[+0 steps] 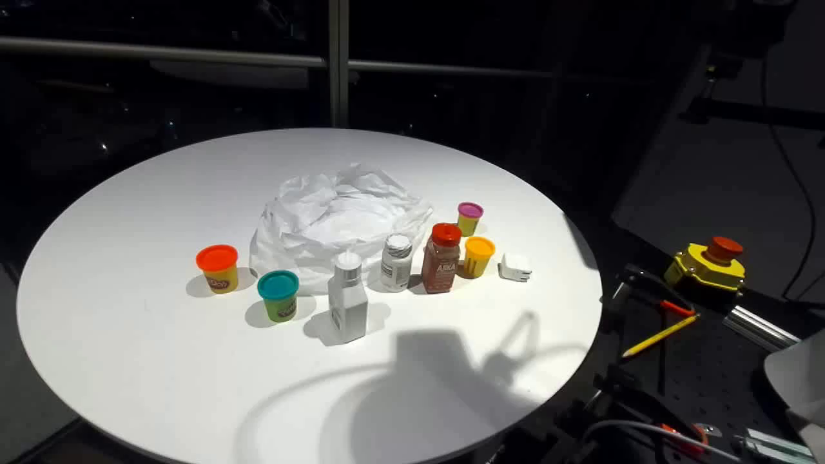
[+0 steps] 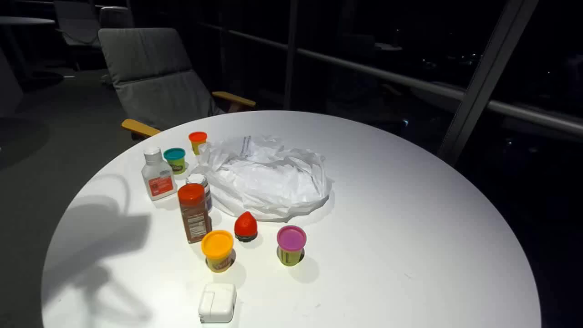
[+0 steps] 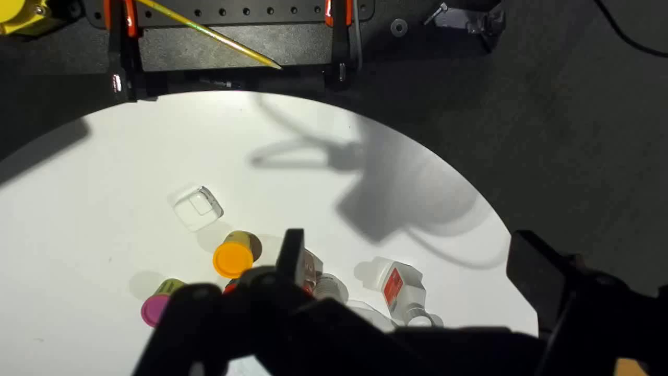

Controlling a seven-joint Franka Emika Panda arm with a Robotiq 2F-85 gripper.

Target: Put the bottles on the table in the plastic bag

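Observation:
The plastic bag (image 1: pixel 274 241) lies crumpled, its mouth spread, on the round white table (image 1: pixel 161 361). Beside it stand three upright bottles: a red-capped brown one (image 1: pixel 441 265), a white one with a ribbed cap (image 1: pixel 396 265) and a white one with a red label (image 2: pixel 161 184). Pots with orange (image 2: pixel 217 250), purple (image 2: pixel 290 246), teal (image 1: pixel 279 299) and red (image 1: pixel 218 267) lids stand around the bag too. In the wrist view my gripper (image 3: pixel 412 256) is open above the table, nothing between its fingers. Its left finger partly hides the brown bottle. The second exterior view shows only the arm's shadow.
A white plug adapter (image 2: pixel 217 303) sits near the orange-lidded pot, and a red pointed object (image 2: pixel 246 226) lies between that pot and the bag. Beyond the table's edge are a yellow stop button (image 1: pixel 708 265), a pencil (image 1: pixel 660 336) and a clamp (image 3: pixel 340 42). A grey chair (image 2: pixel 148 75) stands behind.

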